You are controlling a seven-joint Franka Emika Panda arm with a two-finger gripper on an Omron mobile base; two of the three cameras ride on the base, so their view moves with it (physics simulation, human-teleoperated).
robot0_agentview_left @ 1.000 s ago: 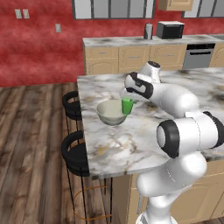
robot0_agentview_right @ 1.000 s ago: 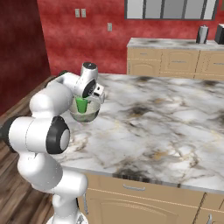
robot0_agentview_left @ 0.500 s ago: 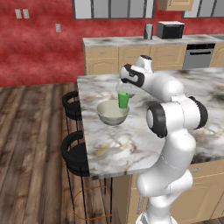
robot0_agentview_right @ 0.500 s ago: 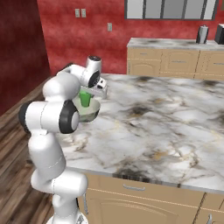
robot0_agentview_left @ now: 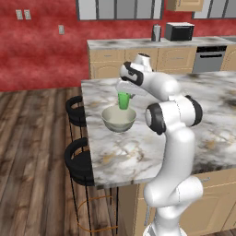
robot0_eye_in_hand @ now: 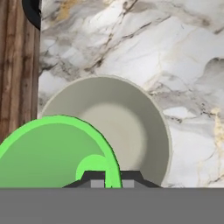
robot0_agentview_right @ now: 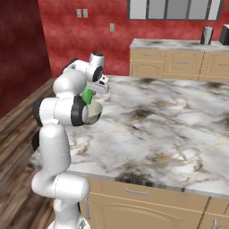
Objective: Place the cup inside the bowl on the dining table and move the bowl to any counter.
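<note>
The small bright green tapered cup [robot0_agentview_left: 123, 100] hangs in my claw [robot0_eye_in_hand: 112, 178], which is pinched on its thin rim, just above the round grey-beige bowl [robot0_agentview_left: 119, 119] with its pale smooth inside. The cup looks light, stiff and slick, so I judge the rim wall the right hold, since its sloped sides would slide. From my hand camera the cup's open mouth overlaps the bowl's near edge. The bowl should be heavier and rigid; I would take it by its thin rim. It sits near the edge of the white-grey marble dining table [robot0_agentview_left: 209, 117], brown-veined and glossy, with black round stools [robot0_agentview_left: 78, 159] beside it.
</note>
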